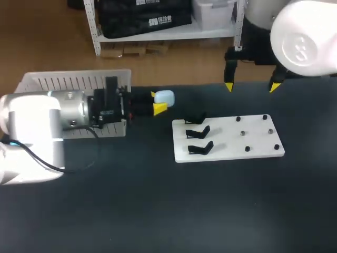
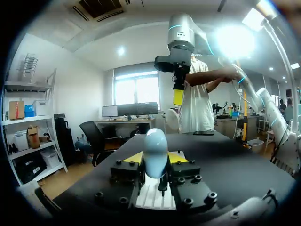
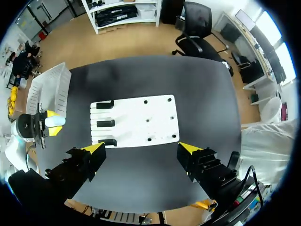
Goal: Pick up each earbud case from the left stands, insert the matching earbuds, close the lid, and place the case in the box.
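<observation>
Over the dark surface (image 1: 158, 211), in the head view, the left gripper (image 1: 157, 101) lies level with its fingers clamped on the pale blue earbud case (image 1: 165, 97); the case hangs clear of the surface, between the white slatted box (image 1: 68, 81) and the white board (image 1: 231, 138); the three black stands (image 1: 199, 133) at the board's left edge carry nothing; the right gripper (image 1: 251, 86) hangs high past the board's far side, fingers wide apart and empty; small dark items dot the board's right half, too small to say whether they are earbuds.

Along the left wrist view, the case stands upright between the two yellow tips, touched from both sides; its shell looks like one smooth closed shape, with no lid gap I can make out.

Down the right wrist view, the board lies under and ahead of the spread fingers; the case sits in the left gripper just beside the box.

My judgement: the pick-up is done and the case is in hand; whether earbuds are inside is hidden. If they are, the next move calls for carrying the case over the box wall and releasing it low. If not, the lid must first be opened, with the right gripper coming down to help.
</observation>
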`<action>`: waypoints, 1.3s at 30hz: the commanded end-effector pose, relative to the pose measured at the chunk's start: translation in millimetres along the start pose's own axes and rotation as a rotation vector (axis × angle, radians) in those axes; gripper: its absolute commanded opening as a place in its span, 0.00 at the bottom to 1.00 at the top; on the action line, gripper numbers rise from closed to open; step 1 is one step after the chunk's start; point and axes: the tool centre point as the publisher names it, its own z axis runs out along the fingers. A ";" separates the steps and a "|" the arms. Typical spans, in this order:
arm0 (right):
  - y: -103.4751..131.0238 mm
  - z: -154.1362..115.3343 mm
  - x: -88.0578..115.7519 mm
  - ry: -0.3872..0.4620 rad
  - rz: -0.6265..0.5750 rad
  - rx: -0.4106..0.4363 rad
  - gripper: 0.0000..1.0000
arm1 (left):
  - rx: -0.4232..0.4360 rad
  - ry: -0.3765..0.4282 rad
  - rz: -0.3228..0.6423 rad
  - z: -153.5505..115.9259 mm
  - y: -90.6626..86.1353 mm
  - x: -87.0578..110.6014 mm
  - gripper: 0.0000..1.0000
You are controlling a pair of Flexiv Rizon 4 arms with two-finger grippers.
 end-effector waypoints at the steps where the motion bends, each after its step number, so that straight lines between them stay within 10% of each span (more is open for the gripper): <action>1: -1.2 0.6 4.5 -0.062 0.002 -0.001 1.00 | -0.195 0.060 -0.001 -55.8 9.0 -10.4 0.00; 15: -1.2 0.6 4.5 -0.062 0.002 -0.001 1.00 | -0.454 0.314 -0.064 -141.0 84.3 8.8 0.00; 26: -1.2 0.6 4.5 -0.062 0.002 -0.001 1.00 | -0.571 0.394 -0.079 -182.8 100.4 15.5 0.00; 30: -1.2 0.6 4.5 -0.062 0.002 -0.001 1.00 | -0.601 0.383 -0.071 -188.7 102.9 11.4 1.00; 39: -1.2 0.6 4.5 -0.062 0.002 -0.001 1.00 | -0.613 0.356 -0.029 -191.2 97.4 -1.3 1.00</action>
